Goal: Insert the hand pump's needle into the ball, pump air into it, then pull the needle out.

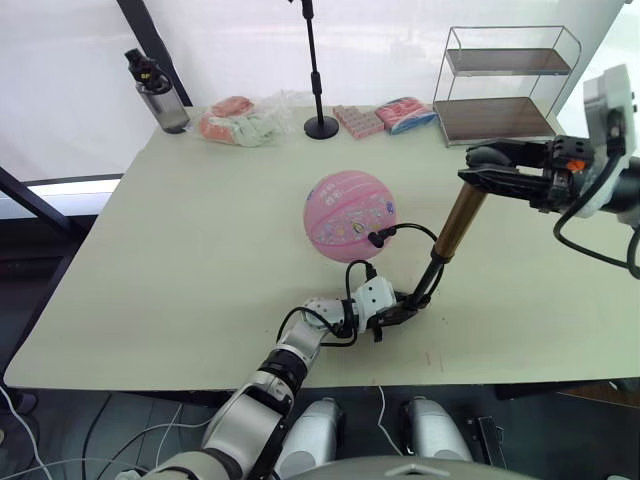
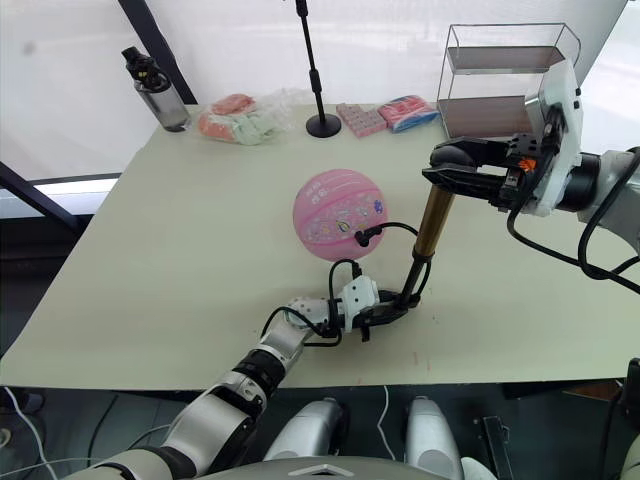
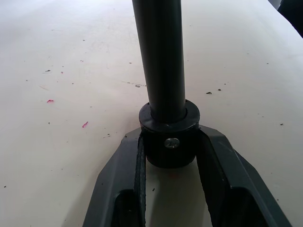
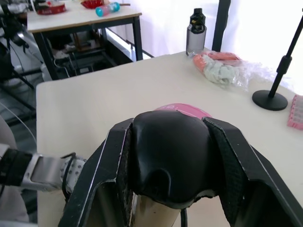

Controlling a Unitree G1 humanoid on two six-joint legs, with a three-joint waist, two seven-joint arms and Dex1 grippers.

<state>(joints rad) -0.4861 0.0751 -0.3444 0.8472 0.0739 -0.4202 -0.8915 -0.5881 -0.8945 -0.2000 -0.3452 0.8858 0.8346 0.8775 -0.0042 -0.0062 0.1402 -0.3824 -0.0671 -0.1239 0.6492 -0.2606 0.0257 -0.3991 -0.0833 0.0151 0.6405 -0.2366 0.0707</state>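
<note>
Left gripper [image 1: 400, 308] clamps gold-bronze hand pump [image 1: 458, 226] at its black base on the bench [image 1: 200, 250]; right gripper [image 1: 480, 168] clasps the T-handle. Rigid, tilted pump; needle [image 1: 377, 238] sits in the round pink rubber ball [image 1: 348, 214], which is light and may roll.

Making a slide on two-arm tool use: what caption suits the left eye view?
Left gripper clamps the hand pump base, right gripper grips its handle, hose plugged into the pink ball.

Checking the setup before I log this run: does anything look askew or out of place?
Nothing looks spilled or damaged. The hand pump leans rather than standing upright, its base clamped by the left gripper and its handle by the right gripper. Its hose reaches the ball.
</note>
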